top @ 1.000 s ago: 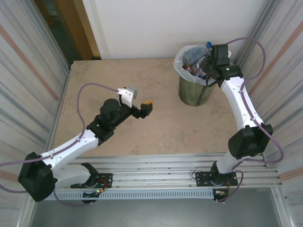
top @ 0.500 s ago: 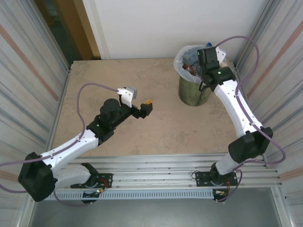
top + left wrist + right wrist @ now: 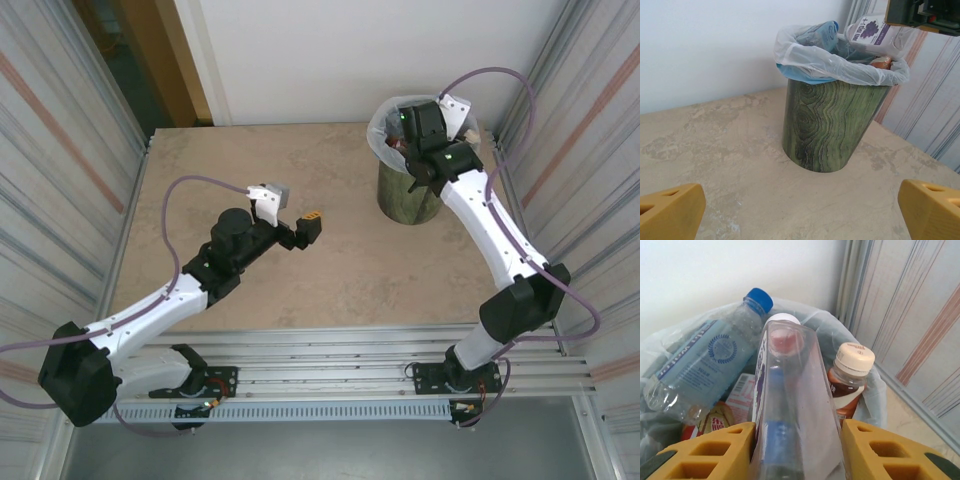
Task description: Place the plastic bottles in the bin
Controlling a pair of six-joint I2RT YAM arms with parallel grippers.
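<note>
Progress: left gripper (image 3: 305,228) near-centre, jaws wide, empty. Far right, right gripper (image 3: 797,440) over bin (image 3: 408,200), clamped on purple-label bottle (image 3: 790,390). Other bottles (image 3: 705,365) already inside. Likely nearly done; release pending.

Clear bottle (image 3: 790,405) cut off at bottom edge, bin (image 3: 410,195) mouth mostly hidden beneath right arm (image 3: 480,220)

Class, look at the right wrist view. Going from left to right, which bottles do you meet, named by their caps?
blue-capped bottle → white-capped bottle → cream-capped brown bottle
</note>
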